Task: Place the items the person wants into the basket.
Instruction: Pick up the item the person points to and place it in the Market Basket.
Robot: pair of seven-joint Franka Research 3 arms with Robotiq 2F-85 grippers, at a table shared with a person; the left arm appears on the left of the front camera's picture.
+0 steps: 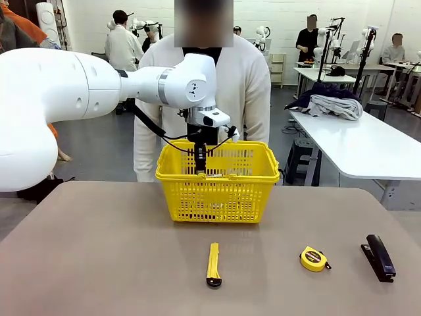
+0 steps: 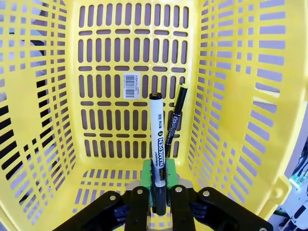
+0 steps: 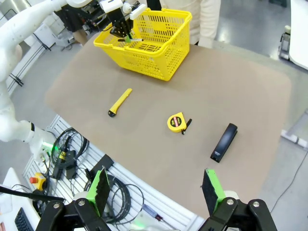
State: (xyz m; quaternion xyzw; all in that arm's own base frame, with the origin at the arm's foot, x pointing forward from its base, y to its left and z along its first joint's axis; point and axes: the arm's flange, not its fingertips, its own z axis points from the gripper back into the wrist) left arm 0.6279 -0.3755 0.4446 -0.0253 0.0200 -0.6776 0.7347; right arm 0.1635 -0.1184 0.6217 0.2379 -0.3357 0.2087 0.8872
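— Why reach toward the table's [image 1: 99, 250] far edge, over the basket [image 1: 217, 197]?
— To drop straight in. Holds the right gripper [image 3: 156, 186] wide open, empty; with the left gripper [image 2: 158, 178] pinches the marker [image 2: 157, 134] above the pen [image 2: 176, 113] lying inside.

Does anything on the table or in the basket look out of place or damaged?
Nothing stands out. The basket stands upright with a pen lying inside; the utility knife, tape measure and stapler lie flat and apart on the table.
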